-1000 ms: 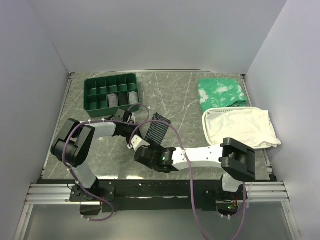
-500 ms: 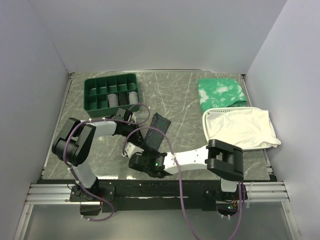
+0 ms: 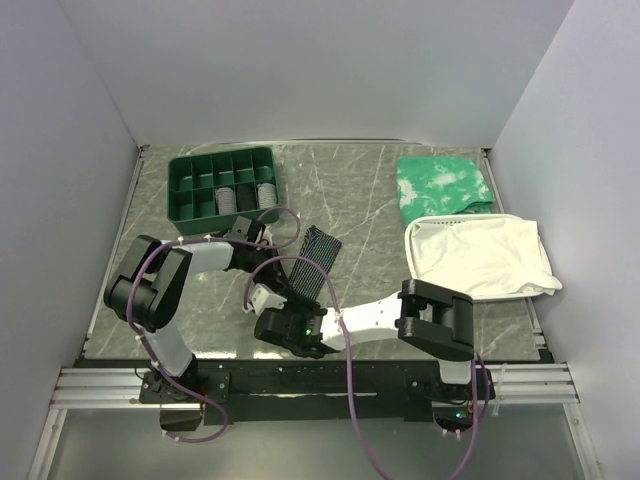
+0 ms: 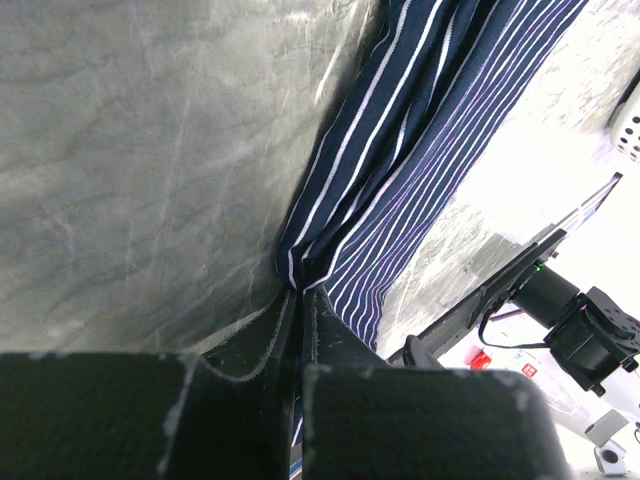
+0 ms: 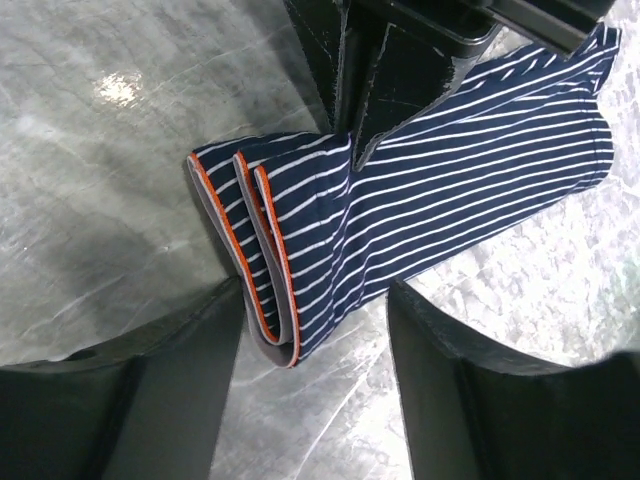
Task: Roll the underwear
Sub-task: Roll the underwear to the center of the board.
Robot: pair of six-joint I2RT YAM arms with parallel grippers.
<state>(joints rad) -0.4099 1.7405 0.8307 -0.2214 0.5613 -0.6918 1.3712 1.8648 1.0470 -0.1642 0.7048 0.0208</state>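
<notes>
**Left gripper**: jaws are pressed together on a pinch of the underwear. The fabric is caught between the two dark fingers. From the fingertips the striped cloth runs up and to the right in the left wrist view, creased at the pinch point.

**Right gripper**: jaws are spread wide and hold nothing.
- Its two fingers stand on either side of the garment's folded end, which lies on the table between them.
- That end shows three stacked layers, each finished with an orange-edged band.
- The left-hand finger is just beside the outermost band; contact cannot be confirmed.
- Directly ahead of this gripper, the left gripper's fingers come onto the fabric from the far side, just past the folded layers.
- Beyond them the garment extends away and to the right, navy with fine white stripes.

**Top view:**
- Both grippers meet over the near-left part of the table, and the underwear lies slantwise between and just beyond them.
- Farther back from the left gripper sits a green compartment tray — rolled pieces occupy three compartments of its near row.
- Well apart to the right of both grippers lies a white cloth.
- Behind the white cloth and touching it is a green-and-white mottled cloth.
</notes>
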